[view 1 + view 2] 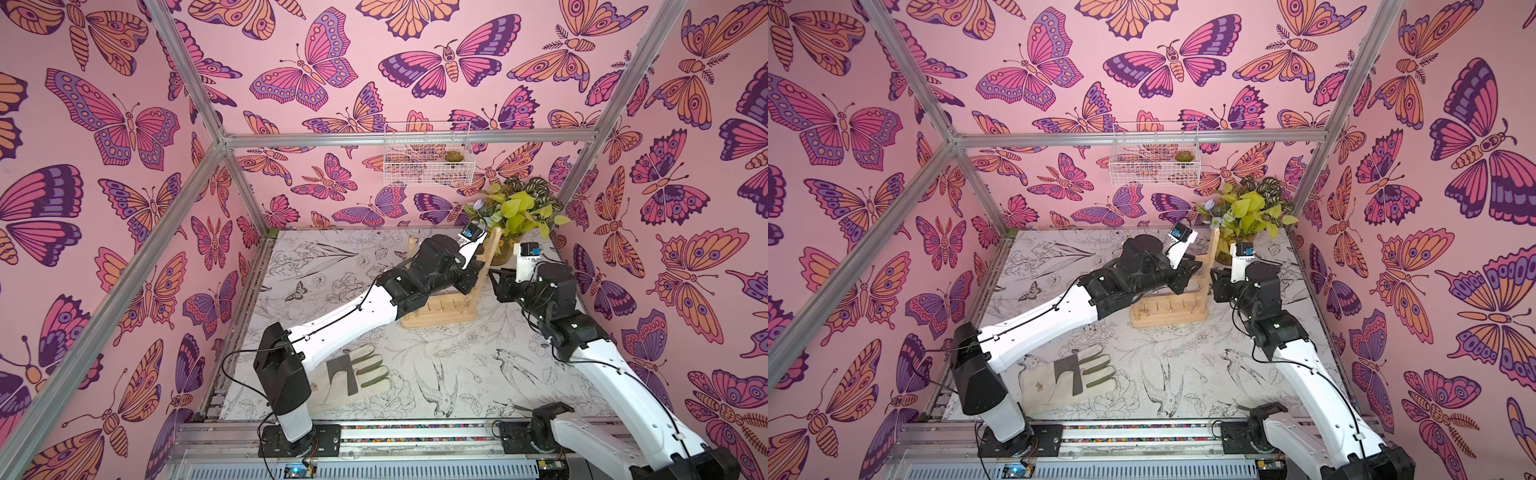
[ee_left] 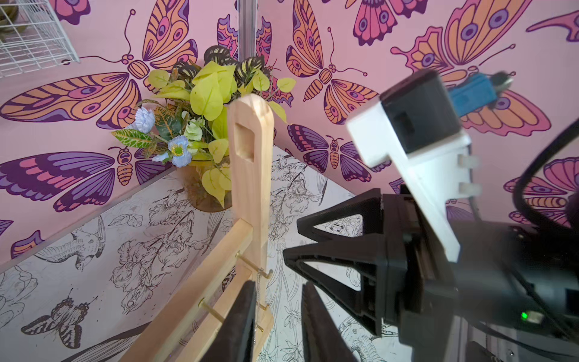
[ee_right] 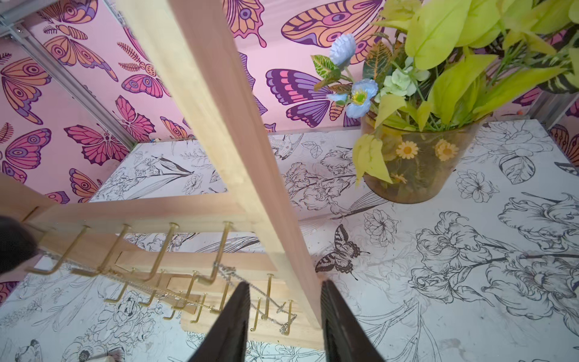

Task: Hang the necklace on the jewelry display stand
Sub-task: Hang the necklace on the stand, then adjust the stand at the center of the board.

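the necklace (image 3: 225, 269), a fine silvery chain, hangs from a gold hook (image 3: 221, 247) at the right end of the jewelry display stand (image 1: 436, 320), far right on the surface (image 1: 457, 365), trailing across lower hooks (image 3: 268, 294). it looks light, limp and quick to snag; a free span between hooks seems the place to pinch. left gripper (image 2: 277, 283) and right gripper (image 3: 285, 283) both stand partly spread, empty, flanking the right upright (image 3: 238, 156).

We see the whole table (image 1: 478, 353) from above in both top views; 2 close wrist views share the jewelry display stand (image 2: 250, 175).
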`<state>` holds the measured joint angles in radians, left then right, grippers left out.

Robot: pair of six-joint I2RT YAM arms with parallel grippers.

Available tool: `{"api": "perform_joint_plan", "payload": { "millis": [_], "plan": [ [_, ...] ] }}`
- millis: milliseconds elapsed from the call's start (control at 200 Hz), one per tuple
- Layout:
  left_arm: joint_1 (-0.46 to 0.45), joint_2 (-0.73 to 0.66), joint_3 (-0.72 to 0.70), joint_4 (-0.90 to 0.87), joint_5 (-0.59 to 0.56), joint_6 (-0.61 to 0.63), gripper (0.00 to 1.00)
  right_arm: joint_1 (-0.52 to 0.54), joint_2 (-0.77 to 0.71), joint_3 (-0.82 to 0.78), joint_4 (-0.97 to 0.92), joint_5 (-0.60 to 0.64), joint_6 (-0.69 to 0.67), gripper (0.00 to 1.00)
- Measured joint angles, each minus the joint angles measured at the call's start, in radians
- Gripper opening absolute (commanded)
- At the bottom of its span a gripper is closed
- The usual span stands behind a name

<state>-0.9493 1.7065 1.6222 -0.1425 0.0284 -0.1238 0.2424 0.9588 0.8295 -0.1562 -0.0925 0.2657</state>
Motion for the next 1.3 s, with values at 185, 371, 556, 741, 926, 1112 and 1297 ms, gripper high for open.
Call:
{"api": "perform_joint_plan", "payload": {
  "millis": [185, 371, 556, 741, 926, 1112, 1297],
  "plan": [
    [-0.001, -0.081, -0.113, -0.024, -0.005, -0.053, 0.29, -0.014, -0.050, -0.038, -0.001, -0.049, 0.017, 0.43],
    [0.000, -0.176, -0.264, -0.077, -0.043, -0.106, 0.31, -0.019, -0.072, -0.199, 0.068, -0.074, 0.052, 0.44],
    [0.034, -0.276, -0.429, -0.124, -0.076, -0.170, 0.31, -0.019, -0.039, -0.342, 0.222, -0.093, 0.098, 0.39],
    [0.102, -0.313, -0.553, -0.128, -0.109, -0.223, 0.31, -0.019, 0.077, -0.397, 0.394, -0.111, 0.129, 0.37],
    [0.128, -0.341, -0.605, -0.127, -0.126, -0.248, 0.31, -0.019, 0.156, -0.400, 0.537, -0.122, 0.138, 0.36],
    [0.140, -0.346, -0.612, -0.118, -0.127, -0.255, 0.31, -0.019, 0.216, -0.399, 0.615, -0.136, 0.153, 0.35],
    [0.145, -0.346, -0.612, -0.116, -0.126, -0.255, 0.31, -0.019, 0.260, -0.396, 0.655, -0.150, 0.158, 0.34]
  ]
}}
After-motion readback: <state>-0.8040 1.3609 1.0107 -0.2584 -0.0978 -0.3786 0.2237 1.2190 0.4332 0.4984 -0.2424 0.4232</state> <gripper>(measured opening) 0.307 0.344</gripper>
